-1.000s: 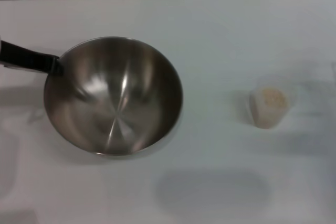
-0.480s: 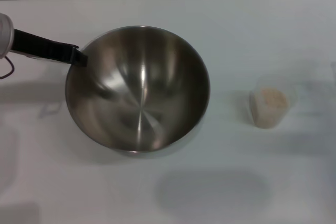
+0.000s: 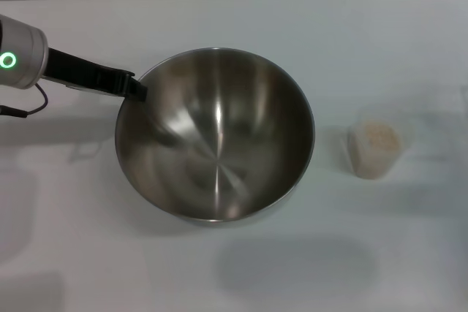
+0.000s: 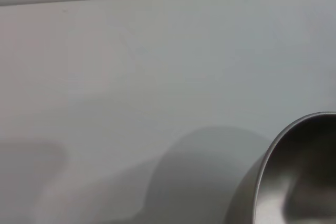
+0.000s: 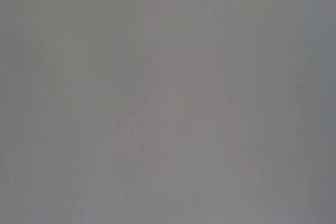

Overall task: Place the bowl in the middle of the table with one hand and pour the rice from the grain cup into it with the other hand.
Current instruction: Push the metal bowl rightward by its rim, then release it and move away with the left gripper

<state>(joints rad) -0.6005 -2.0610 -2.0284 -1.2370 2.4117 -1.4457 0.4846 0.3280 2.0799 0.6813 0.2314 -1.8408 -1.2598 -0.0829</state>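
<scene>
While the left gripper [image 3: 135, 89] pinches the rim of the bowl [image 3: 216, 135] at its far-left edge, its black fingers closed on the metal, the bowl sits near the middle of the table [image 3: 219, 268], a little left of centre. It looks tipped, with the gripped side raised, and its shiny inside is empty. The silver-grey arm with its green ring light [image 3: 8, 60] reaches in from the left edge of the head view.

Well apart to the right stands the grain cup [image 3: 376, 147], upright on the table, with the rice [image 3: 379, 137] showing as a pale mass inside it. Nothing touches the cup.

From the left wrist, only a curved part of the bowl's rim [image 4: 294, 177] shows against the white table [image 4: 131, 77], with the bowl's shadow beside it.

The right gripper is not in view in any picture; its wrist view shows only a plain grey blur.
</scene>
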